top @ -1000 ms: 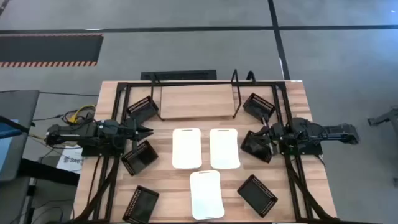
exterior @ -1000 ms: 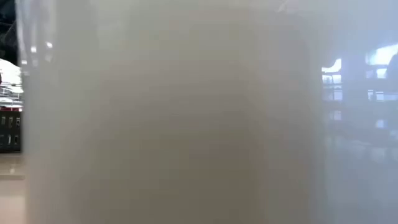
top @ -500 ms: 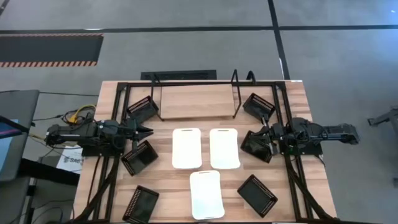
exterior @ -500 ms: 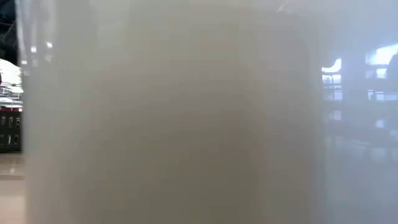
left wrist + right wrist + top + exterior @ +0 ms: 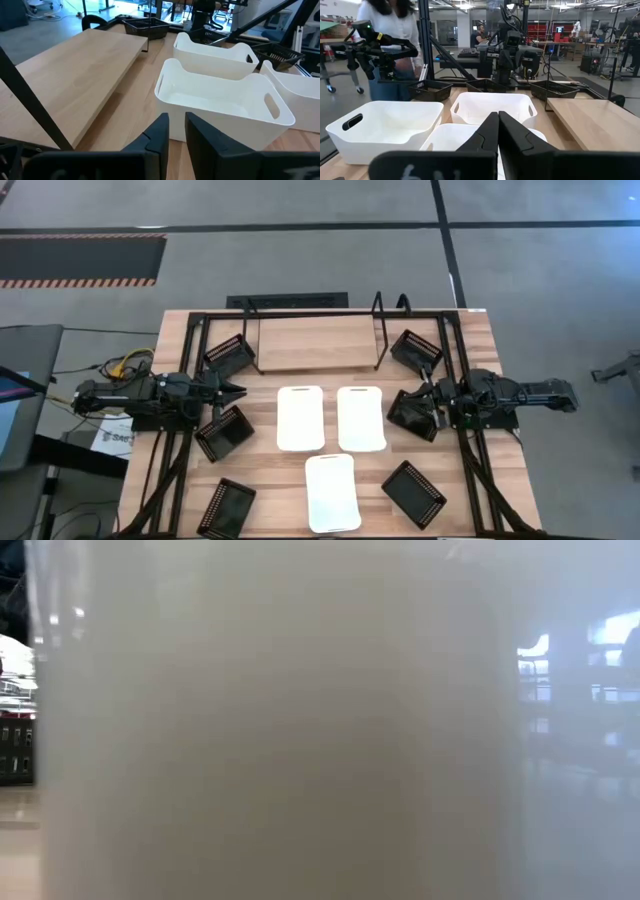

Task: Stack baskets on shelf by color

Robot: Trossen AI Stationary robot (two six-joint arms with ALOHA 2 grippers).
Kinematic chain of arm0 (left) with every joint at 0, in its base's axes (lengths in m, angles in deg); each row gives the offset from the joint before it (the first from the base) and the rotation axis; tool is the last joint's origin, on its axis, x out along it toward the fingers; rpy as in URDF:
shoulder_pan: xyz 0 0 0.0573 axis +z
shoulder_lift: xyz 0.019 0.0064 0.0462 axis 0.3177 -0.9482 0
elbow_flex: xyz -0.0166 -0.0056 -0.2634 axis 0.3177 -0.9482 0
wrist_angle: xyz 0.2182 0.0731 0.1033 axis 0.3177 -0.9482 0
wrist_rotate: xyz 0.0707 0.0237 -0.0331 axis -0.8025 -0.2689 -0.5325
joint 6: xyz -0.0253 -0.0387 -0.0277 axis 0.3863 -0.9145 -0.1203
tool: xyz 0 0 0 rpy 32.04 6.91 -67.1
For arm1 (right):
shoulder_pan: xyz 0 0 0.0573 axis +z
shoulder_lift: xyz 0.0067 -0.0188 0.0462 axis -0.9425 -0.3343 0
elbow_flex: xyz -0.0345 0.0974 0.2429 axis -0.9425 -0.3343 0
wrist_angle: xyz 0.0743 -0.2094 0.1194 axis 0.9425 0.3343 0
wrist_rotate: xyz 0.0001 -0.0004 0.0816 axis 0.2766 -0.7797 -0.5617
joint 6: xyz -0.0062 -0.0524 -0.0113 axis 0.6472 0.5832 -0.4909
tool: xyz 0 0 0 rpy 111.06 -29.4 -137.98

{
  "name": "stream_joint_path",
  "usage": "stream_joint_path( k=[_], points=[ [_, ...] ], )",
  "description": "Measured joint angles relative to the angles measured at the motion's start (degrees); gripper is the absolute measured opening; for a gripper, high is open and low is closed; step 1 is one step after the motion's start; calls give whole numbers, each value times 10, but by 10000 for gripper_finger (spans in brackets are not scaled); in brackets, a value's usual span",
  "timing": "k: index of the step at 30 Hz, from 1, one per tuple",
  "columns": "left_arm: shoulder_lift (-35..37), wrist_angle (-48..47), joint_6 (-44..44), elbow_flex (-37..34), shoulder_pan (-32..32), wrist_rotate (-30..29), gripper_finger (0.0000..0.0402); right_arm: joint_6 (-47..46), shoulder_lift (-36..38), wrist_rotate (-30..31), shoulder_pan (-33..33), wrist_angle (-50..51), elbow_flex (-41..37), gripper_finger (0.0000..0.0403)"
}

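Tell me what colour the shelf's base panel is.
Light wood, framed by black wire: the shelf shows best in the high view.

A light wooden worktop (image 5: 270, 480) with a black metal frame (image 5: 320, 314) stands on a grey concrete floor (image 5: 300, 265) crossed by dark lines. An orange-and-black hazard-striped mat (image 5: 80, 260) lies on the floor beyond it, and yellow cables (image 5: 128, 363) coil beside its edge. In the workshop behind, a person in a white top (image 5: 390, 30) stands near a black tripod-mounted device (image 5: 375, 47); another person (image 5: 479, 36) sits farther back.
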Motion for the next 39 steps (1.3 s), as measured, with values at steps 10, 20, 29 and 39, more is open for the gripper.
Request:
stream_joint_path(
  k=[10,20,29,39],
  points=[
    [0,0,0,0,0,0,50,0,0,0,0,0,0,27],
    [0,0,0,0,0,0,50,0,0,0,0,0,0,27],
    [0,0,-2,0,0,-1,50,0,0,0,0,0,0,28],
    [0,4,-130,0,0,-23,50,0,0,0,0,0,0,28]
  ],
)
